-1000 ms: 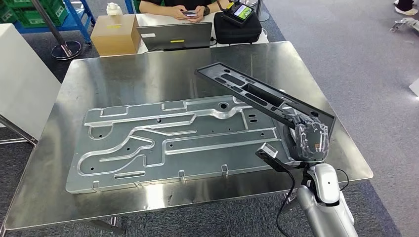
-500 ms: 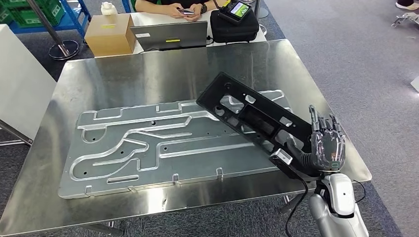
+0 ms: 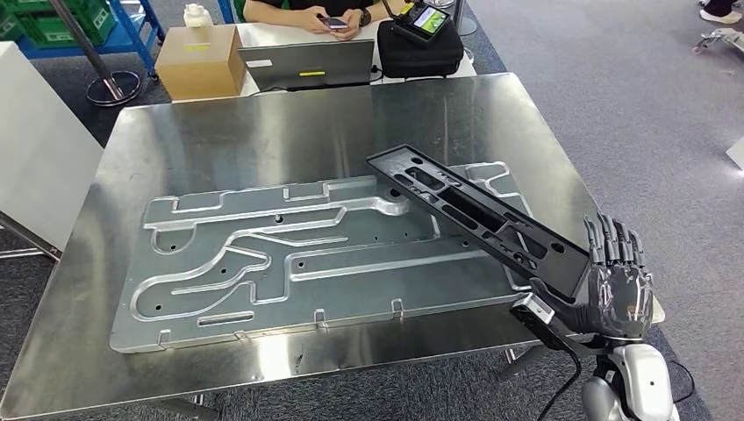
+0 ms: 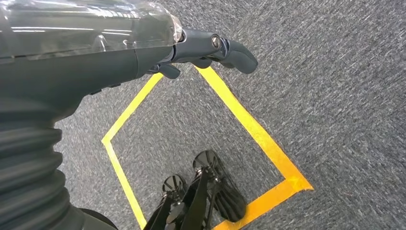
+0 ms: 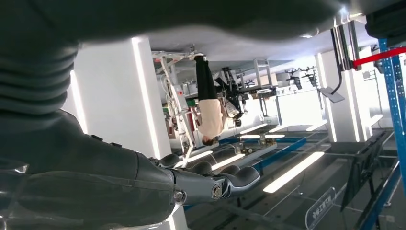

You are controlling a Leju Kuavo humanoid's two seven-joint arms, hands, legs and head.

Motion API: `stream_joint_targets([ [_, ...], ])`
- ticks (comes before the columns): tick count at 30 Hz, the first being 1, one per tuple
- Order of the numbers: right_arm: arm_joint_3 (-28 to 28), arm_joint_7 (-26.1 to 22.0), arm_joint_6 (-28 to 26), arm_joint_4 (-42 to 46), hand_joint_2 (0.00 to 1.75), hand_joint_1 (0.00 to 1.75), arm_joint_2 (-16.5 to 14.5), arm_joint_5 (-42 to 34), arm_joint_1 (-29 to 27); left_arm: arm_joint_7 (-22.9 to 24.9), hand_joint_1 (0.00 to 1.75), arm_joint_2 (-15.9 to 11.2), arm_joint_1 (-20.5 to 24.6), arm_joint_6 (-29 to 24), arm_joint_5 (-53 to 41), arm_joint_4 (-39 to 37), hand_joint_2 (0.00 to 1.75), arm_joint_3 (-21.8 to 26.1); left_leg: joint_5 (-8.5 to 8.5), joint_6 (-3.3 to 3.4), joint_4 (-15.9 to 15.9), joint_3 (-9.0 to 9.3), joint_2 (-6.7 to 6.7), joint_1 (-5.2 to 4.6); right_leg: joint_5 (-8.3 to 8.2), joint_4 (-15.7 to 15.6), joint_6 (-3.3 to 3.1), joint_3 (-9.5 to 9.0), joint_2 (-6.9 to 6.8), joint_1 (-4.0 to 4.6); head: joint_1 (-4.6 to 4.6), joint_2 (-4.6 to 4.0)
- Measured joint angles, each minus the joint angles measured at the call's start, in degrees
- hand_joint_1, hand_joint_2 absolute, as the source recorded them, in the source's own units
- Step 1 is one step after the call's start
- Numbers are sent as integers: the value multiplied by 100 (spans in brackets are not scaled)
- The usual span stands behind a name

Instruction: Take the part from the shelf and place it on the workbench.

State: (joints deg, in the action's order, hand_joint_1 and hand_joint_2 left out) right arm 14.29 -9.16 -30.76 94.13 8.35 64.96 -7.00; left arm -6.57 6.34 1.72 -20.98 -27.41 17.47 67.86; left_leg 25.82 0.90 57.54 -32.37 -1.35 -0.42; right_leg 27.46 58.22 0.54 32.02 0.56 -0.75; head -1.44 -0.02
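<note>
The long black plastic part [image 3: 478, 215] lies slanted across the right end of the large aluminium plate [image 3: 289, 254] on the steel workbench [image 3: 263, 132]. Its near end stops short of the bench's front right corner. My right hand [image 3: 618, 285] hovers just off that corner, fingers spread and straight, with nothing in it and a small gap to the part's end. The right wrist view shows the same hand [image 5: 143, 187] with its fingers extended and bare. My left hand [image 4: 143, 48] hangs over the grey carpet and holds nothing.
Beyond the bench's far edge a seated person [image 3: 307, 10] holds a phone behind a laptop [image 3: 307, 63], a cardboard box [image 3: 200, 60] and a black bag [image 3: 421, 48]. A white cabinet [image 3: 39, 149] stands at the left. Yellow tape [image 4: 253, 134] marks the floor.
The part came down from a raised, tilted hold onto the plate. My right hand let go of it, opened, and drew back toward the bench's front right corner.
</note>
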Motion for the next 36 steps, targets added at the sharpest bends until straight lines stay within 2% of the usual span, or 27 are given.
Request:
stream_joint_targets([
  [2, 75, -44, -15, 43, 0, 0, 1, -31, -104, 1, 0, -16, -10, 30, -1, -1, 175, 1, 1, 1, 1, 0, 0, -1, 0, -3, 1, -1, 1, 0, 0, 0],
  [6, 190, -145, -20, 142, 0, 0, -1, -101, -288, -165, 0, -56, -13, 162, 143, -3, 0, 29, 6, 8, 3, 2, 1, -2, 0, -8, 2, -5, 1, -1, 0, 0],
  [9, 314, -284, -9, 256, 0, 0, -19, -160, -444, -381, 0, -115, -15, 310, 310, -14, 0, 135, 10, 14, 4, 4, 1, -2, 2, -8, 4, -9, 1, -1, 0, 0],
  [13, 443, -378, 14, 331, 0, 0, -56, -234, -564, -407, 0, -192, -14, 405, 359, -42, 0, 221, 20, 24, 18, 3, 1, -6, -1, -19, 10, -12, 5, -16, 0, 0],
  [16, 487, -391, 11, 349, 0, 0, -86, -236, -597, -407, 0, -227, -14, 439, 392, -54, 0, 272, 40, 86, 49, 2, 4, -32, -15, -45, 62, -27, 13, -49, 0, 0],
  [18, 521, -407, 8, 375, 0, 0, -110, -236, -620, -391, 0, -237, -13, 451, 404, -69, 0, 297, -15, 115, -23, 40, 17, -17, -15, -46, 100, -55, 13, -42, 0, 0],
  [20, 569, -426, 11, 400, 0, 0, -133, -236, -634, -342, 0, -238, -7, 446, 393, -85, 0, 304, -101, 139, -155, 96, 39, 28, 146, 116, 123, -13, -1, -28, 1, 0],
  [23, 635, -446, 37, 398, 0, 0, -163, -234, -650, -232, 0, -241, -4, 442, 379, -108, 0, 328, -150, 159, -205, 87, 71, 54, 731, 1097, 165, 399, -18, -45, 0, 0],
  [24, 653, -449, 49, 395, 0, 0, -173, -234, -658, -204, 0, -241, -6, 445, 377, -115, 0, 334, -153, 153, -197, 72, 77, 54, 848, 1386, 185, 519, -21, -59, 0, 0],
  [25, 667, -452, 59, 393, 0, 0, -180, -234, -665, -188, 0, -242, -7, 449, 375, -121, 0, 337, -155, 149, -189, 61, 81, 55, 867, 1512, 203, 567, -22, -72, 0, 0],
  [26, 689, -457, 67, 392, 0, 0, -186, -234, -670, -173, 0, -243, -7, 454, 373, -129, 0, 339, -157, 140, -172, 45, 83, 61, 799, 1485, 222, 540, -25, -87, 0, 0],
  [27, 712, -463, 75, 392, 0, 0, -190, -235, -672, -159, 0, -243, -5, 463, 371, -137, 0, 341, -154, 125, -145, 24, 84, 72, 653, 1270, 244, 417, -28, -105, 0, 0],
  [29, 785, -478, 107, 393, 0, 0, -195, -247, -673, -125, 0, -251, -3, 496, 366, -152, 0, 344, -134, 62, -41, -47, 79, 95, 331, 550, 286, 4, -27, -143, 1, 0],
  [30, 819, -488, 134, 397, 0, 0, -194, -268, -681, -113, 0, -259, -1, 516, 366, -158, 0, 344, -122, 20, 12, -86, 70, 100, 210, 274, 272, -149, -10, -140, 1, 0],
  [31, 853, -502, 163, 401, 0, 0, -192, -302, -692, -104, 0, -268, 1, 536, 366, -162, 0, 345, -114, -18, 54, -112, 60, 97, 165, 129, 244, -226, 7, -132, 1, 0],
  [34, 978, -631, 263, 401, 0, 0, -145, -527, -718, -86, 0, -289, 1, 574, 375, -181, 0, 359, -149, -135, 111, -168, 29, 94, 144, 119, 80, -152, 27, -107, -3, 0],
  [35, 1027, -691, 291, 396, 0, 0, -104, -618, -718, -82, 0, -297, -1, 581, 380, -186, 0, 372, -108, -173, 163, -208, 33, 104, 122, 109, 18, -115, 15, -106, -5, 0],
  [36, 1072, -740, 314, 392, 0, 0, -60, -691, -720, -80, 0, -305, -3, 589, 386, -189, 0, 389, 14, -199, 286, -270, 49, 114, 82, 103, -32, -72, 1, -106, -5, 0],
])
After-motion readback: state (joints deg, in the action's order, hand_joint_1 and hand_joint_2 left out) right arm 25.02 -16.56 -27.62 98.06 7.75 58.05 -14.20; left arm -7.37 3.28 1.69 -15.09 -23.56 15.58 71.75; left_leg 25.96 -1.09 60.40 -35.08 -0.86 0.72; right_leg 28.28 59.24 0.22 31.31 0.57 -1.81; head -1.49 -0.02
